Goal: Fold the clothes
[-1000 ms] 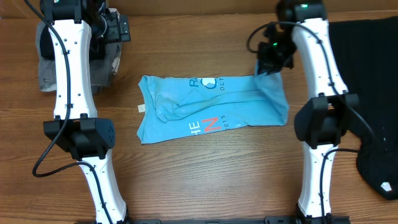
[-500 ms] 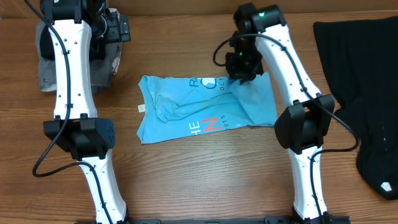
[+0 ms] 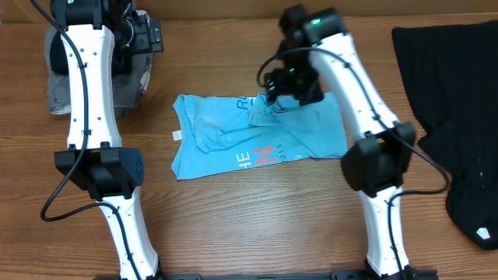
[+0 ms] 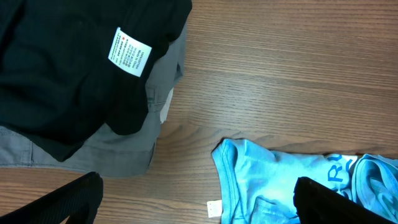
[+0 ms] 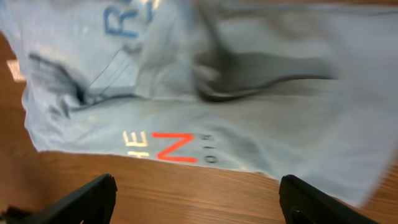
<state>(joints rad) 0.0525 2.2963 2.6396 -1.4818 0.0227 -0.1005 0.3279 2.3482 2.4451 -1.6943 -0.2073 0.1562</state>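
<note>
Blue T-shirt [image 3: 233,136] | soft, creased, bunched near right hand [image 3: 268,92] | wood-grain table [image 3: 257,225]

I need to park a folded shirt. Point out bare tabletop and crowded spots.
Bare wood: the wide stretch in front of the light blue T-shirt between the left arm and right arm, and the strip behind it. Crowded: the black garment on the right, the grey-and-black pile far left.

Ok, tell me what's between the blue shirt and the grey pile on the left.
Nothing but bare table between the shirt and the pile; the left wrist view shows that stretch of wood plainly.
</note>
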